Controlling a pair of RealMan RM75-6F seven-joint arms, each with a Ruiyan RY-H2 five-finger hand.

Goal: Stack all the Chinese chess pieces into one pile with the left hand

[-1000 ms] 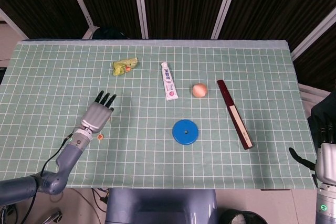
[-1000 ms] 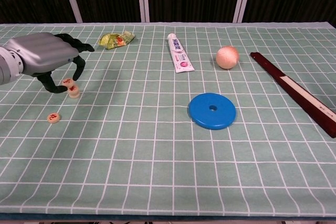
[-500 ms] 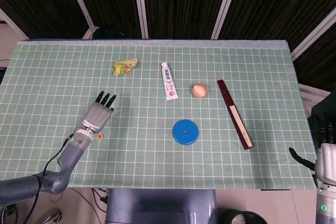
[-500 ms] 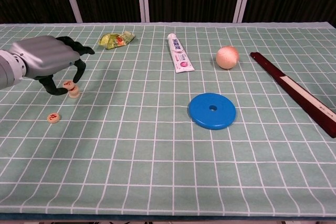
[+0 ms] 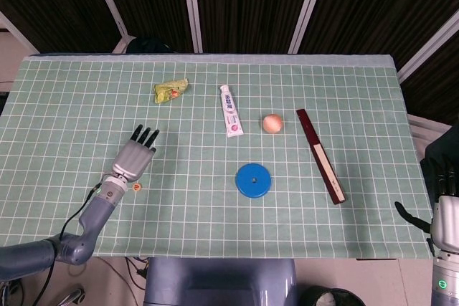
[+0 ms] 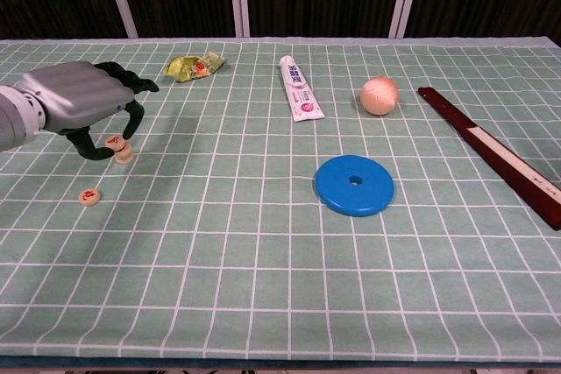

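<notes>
My left hand (image 6: 77, 101) hovers over the left part of the table, fingers curled down. Between its thumb and a fingertip it pinches a round tan chess piece (image 6: 113, 140) with a red character. That piece sits slightly off-centre on top of two other chess pieces stacked on the cloth. A fourth chess piece (image 6: 88, 196) lies alone nearer the front edge, also seen just below the left hand (image 5: 134, 157) as the loose chess piece (image 5: 136, 186). In the head view the hand hides the stacked pieces. My right hand (image 5: 445, 221) hangs off the table at the bottom right, thumb spread, holding nothing.
On the green checked cloth lie a blue disc (image 6: 354, 185), a toothpaste tube (image 6: 300, 89), a peach-coloured ball (image 6: 379, 95), a dark red flat stick (image 6: 491, 152) and a yellow-green snack packet (image 6: 195, 66). All stand well right of or behind the chess pieces.
The left hand has shifted slightly lower, bringing the pinched piece down onto the pieces below. The loose piece and the right hand have not moved.
</notes>
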